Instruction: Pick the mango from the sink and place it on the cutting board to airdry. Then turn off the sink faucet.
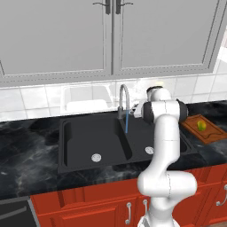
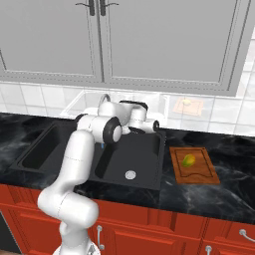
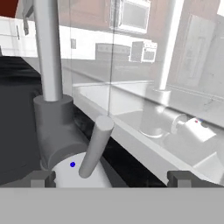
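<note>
Jaws spread wide, the gripper (image 3: 111, 177) hangs close at the base of the sink faucet (image 1: 123, 103), its two dark fingertips (image 3: 43, 178) standing far apart at the bottom of the hand view with the faucet's small side lever (image 3: 96, 146) rising between them; neither tip visibly touches the lever, and nothing is held.

On the black marble counter (image 1: 26, 146), the matte black double-basin sink (image 1: 80, 142) holds no fruit; a round silver drain (image 1: 96, 157) sits in the left basin, and a thin blue water stream (image 1: 127, 122) falls from the arched spout. The mango (image 2: 189, 160), yellow-green, lies on the brown cutting board (image 2: 195, 175), which rests on the counter just right of the sink.

In the left base view, the white arm's (image 1: 166, 146) upper links cross in front of the right basin and hide part of it. A white reflection of the sink shows in the tiled wall behind it, beneath grey wall cabinets (image 1: 106, 35). Red base cabinets (image 2: 164, 231) run below the counter. In the hand view, the faucet's grey body (image 3: 54, 127) fills the left, with the lever tilted up and to the right.
</note>
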